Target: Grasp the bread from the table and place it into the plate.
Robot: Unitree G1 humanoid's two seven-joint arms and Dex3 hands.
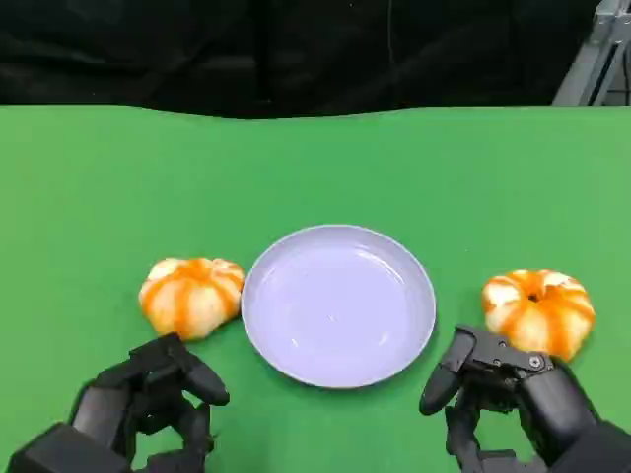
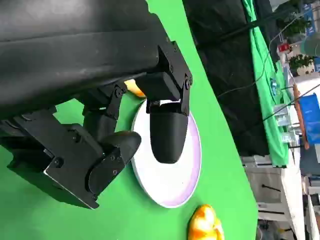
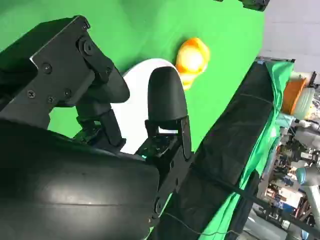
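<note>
Both hands held nothing, fingers apart: left hand [image 1: 148, 399] just below left bread [image 1: 191, 296], right hand [image 1: 513, 394] touching or nearly touching right bread [image 1: 538, 310]. Plate [image 1: 339, 305] sat btwn them. Risk: soft round bread could squash or roll off w/ a shallow grip.

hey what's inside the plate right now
Nothing: the plate shows bare. One bread lies left of it, another bread to its right, both on the green table.

I lose the left bread [image 2: 133, 88] mostly behind my left hand [image 2: 100, 125] | plate [image 3: 137, 112] half-covered by right hand [image 3: 100, 130] | both forearms cut off.
</note>
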